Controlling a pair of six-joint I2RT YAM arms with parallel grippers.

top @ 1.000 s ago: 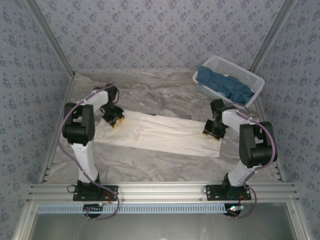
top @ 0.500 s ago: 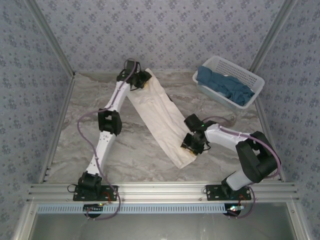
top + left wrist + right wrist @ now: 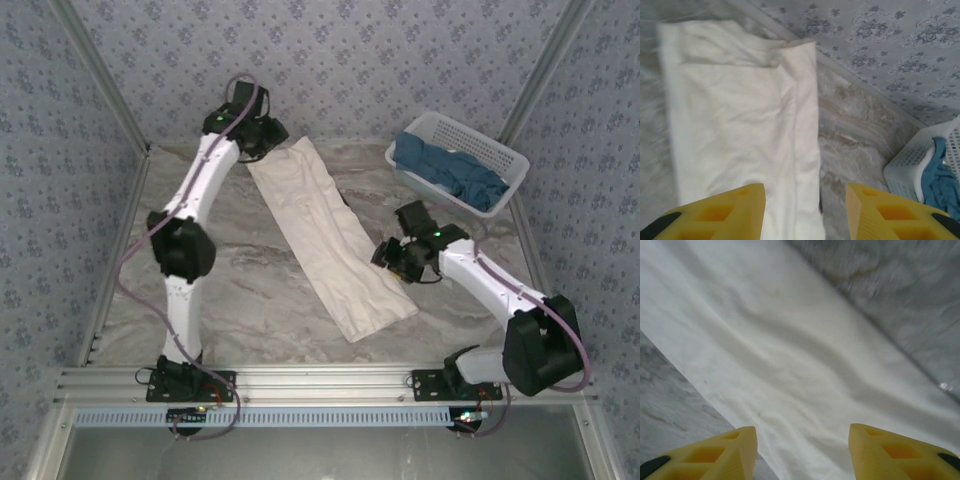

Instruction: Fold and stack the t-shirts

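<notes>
The cream shirt point(image 3: 330, 235) lies on the table point(image 3: 250, 290) as a long narrow strip, running diagonally from its near end toward the back wall. The right gripper point(image 3: 395, 258) hangs just beside the strip's near half, fingers spread wide and gripping nothing; its wrist view has cloth passing beneath them. Farther off, the left gripper point(image 3: 265, 140) hovers at the far end, likewise spread and empty. The lengthwise folds look done, I judge — the crosswise ones are left. At the back right, the teal shirts point(image 3: 455, 175) sit heaped in the basket point(image 3: 470, 133), unfolded — most of the job remains.
</notes>
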